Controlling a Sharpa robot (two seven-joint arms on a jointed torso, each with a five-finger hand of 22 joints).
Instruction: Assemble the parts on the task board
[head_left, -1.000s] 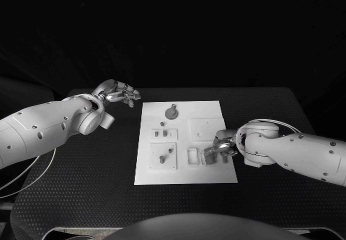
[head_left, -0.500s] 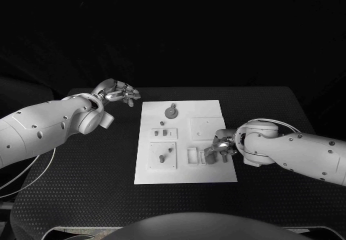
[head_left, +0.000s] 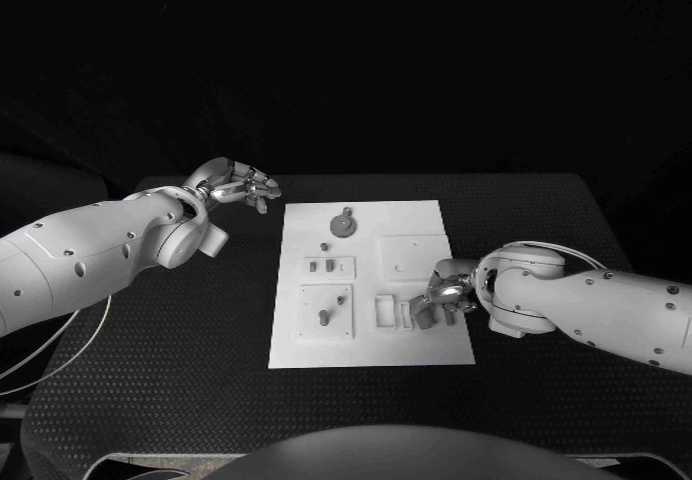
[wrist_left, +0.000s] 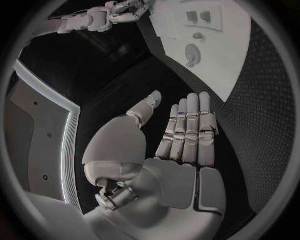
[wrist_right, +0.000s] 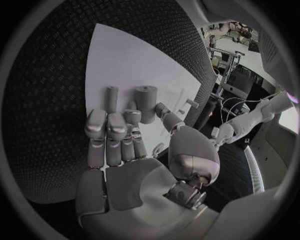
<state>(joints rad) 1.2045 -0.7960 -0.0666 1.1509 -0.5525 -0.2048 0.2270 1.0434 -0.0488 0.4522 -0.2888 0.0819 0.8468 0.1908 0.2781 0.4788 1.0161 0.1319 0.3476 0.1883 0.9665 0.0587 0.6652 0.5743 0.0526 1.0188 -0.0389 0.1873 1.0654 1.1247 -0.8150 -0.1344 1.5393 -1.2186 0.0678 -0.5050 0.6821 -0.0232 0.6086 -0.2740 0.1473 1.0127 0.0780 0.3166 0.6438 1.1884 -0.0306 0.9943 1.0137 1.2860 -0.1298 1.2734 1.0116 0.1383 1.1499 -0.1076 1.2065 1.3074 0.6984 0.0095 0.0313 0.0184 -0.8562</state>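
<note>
- The task board (head_left: 372, 285) lies flat in the middle of the black worktop (head_left: 159, 340), with its long sides running away from the robot.
- A wide band of bare worktop is on both long sides of the board and also between its near edge and the robot.
- The left hand (head_left: 235, 187) hovers over the worktop near the far left corner of the board, apart from it. Its fingers (wrist_left: 190, 127) are straight, side by side, the thumb stands off, and it holds nothing.
- The right hand (head_left: 438, 299) is over the near right part of the board, close to its right edge. Its fingers (wrist_right: 112, 135) are bent down onto the board, beside two upright grey parts (wrist_right: 145, 103).
- I cannot tell if the right hand grips one of these parts or only touches them.
- A round part with a stem (head_left: 343, 224) lies near the far edge of the board, well apart from both hands.
- Small parts (head_left: 329, 266) stand in the recesses on the left half, near the left edge; one more recess (head_left: 326, 314) with parts is nearer to the robot.
</note>
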